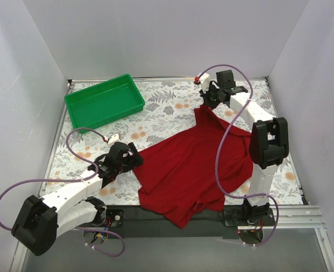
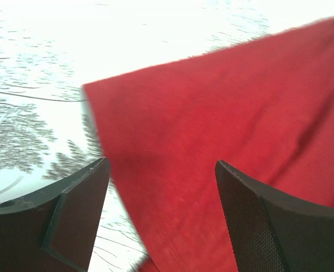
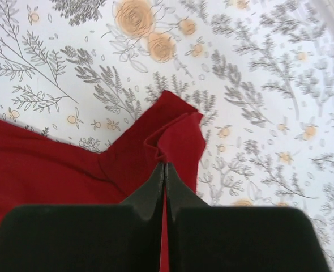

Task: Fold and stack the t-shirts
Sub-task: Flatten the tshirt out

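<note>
A dark red t-shirt lies spread on the floral table cover, its near part hanging over the front edge. My right gripper is at the shirt's far corner, shut on a pinched fold of the red t-shirt; in the right wrist view the jaws meet with cloth between them. My left gripper hovers at the shirt's left edge. It is open, and the red t-shirt shows between its fingers without being gripped.
A green plastic tray stands empty at the back left. Grey walls close in both sides and the back. The floral table cover shows between tray and shirt. A metal rail runs along the front right.
</note>
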Motion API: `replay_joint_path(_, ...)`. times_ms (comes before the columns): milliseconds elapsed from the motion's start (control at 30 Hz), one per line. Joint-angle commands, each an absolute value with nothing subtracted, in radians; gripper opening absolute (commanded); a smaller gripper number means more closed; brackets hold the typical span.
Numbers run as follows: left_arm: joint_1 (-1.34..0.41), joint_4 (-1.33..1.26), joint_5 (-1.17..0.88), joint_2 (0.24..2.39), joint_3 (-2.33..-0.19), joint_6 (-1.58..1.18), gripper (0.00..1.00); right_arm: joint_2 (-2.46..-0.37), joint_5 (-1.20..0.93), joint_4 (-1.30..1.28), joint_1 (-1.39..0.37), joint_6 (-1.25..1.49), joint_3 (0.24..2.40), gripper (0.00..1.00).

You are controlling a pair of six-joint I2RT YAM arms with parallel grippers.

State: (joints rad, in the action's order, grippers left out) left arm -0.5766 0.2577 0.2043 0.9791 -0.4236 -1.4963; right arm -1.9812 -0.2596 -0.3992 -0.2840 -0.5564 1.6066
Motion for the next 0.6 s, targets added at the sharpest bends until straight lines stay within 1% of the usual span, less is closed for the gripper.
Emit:
replay_joint_path(0,-0.540,0.250,0.291,1.020,-0.454,-1.506,0.69,-1.905,-0.340,-0.391,-0.252,-0.549,1.603,0.01)
replay_joint_path(133,-0.492,0.222,0.275,1.100,-0.483,-1.491,0.68,-1.882,-0.377,-0.393,-0.224,-0.540,1.594,0.01)
replay_joint_path(300,-0.474,0.204,0.270,1.195,-0.517,-1.480,0.65,-1.864,-0.403,-0.390,-0.201,-0.535,1.579,0.01)
replay_joint_path(400,-0.471,0.186,0.252,1.253,-0.537,-1.470,0.60,-1.848,-0.419,-0.390,-0.187,-0.535,1.572,0.01)
replay_joint_path(433,-0.471,0.183,0.249,1.270,-0.548,-1.459,0.58,-1.841,-0.426,-0.390,-0.184,-0.534,1.571,0.01)
replay_joint_path(500,-0.469,0.183,0.250,1.302,-0.563,-1.456,0.43,-1.832,-0.437,-0.391,-0.170,-0.532,1.571,0.01)
replay_joint_path(533,-0.469,0.183,0.256,1.327,-0.568,-1.456,0.38,-1.818,-0.445,-0.390,-0.163,-0.532,1.566,0.01)
replay_joint_path(567,-0.471,0.181,0.261,1.331,-0.574,-1.454,0.29,-1.812,-0.451,-0.390,-0.155,-0.532,1.566,0.01)
